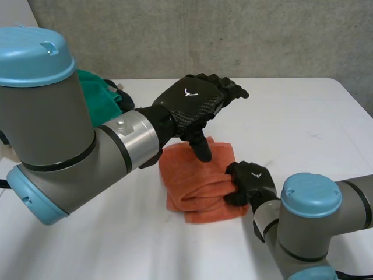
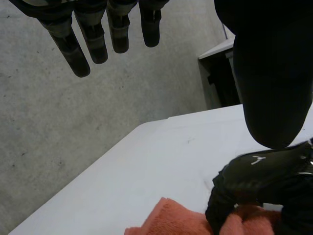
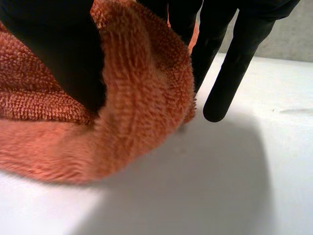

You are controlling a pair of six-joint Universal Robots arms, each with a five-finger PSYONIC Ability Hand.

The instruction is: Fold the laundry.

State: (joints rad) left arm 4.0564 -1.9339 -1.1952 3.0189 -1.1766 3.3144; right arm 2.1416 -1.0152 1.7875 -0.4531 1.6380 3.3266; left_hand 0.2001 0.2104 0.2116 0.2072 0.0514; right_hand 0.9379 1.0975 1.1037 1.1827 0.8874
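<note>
An orange towel (image 1: 195, 186) lies folded into a thick bundle in the middle of the white table (image 1: 291, 116). My right hand (image 1: 250, 182) grips its right edge; in the right wrist view the thumb (image 3: 58, 49) presses the orange towel (image 3: 142, 98) against the fingers (image 3: 234, 63) behind it. My left hand (image 1: 195, 106) hovers open over the towel's far edge, fingers straight and thumb pointing down at the cloth. In the left wrist view the left hand (image 2: 73, 44) hangs above the right hand (image 2: 259, 178) and the towel (image 2: 166, 220).
A green cloth (image 1: 96, 93) with something dark (image 1: 121, 93) beside it lies at the table's back left, behind my left arm (image 1: 64, 146). A concrete wall stands beyond the table. A black cabinet (image 2: 220, 73) stands off the table's far right corner.
</note>
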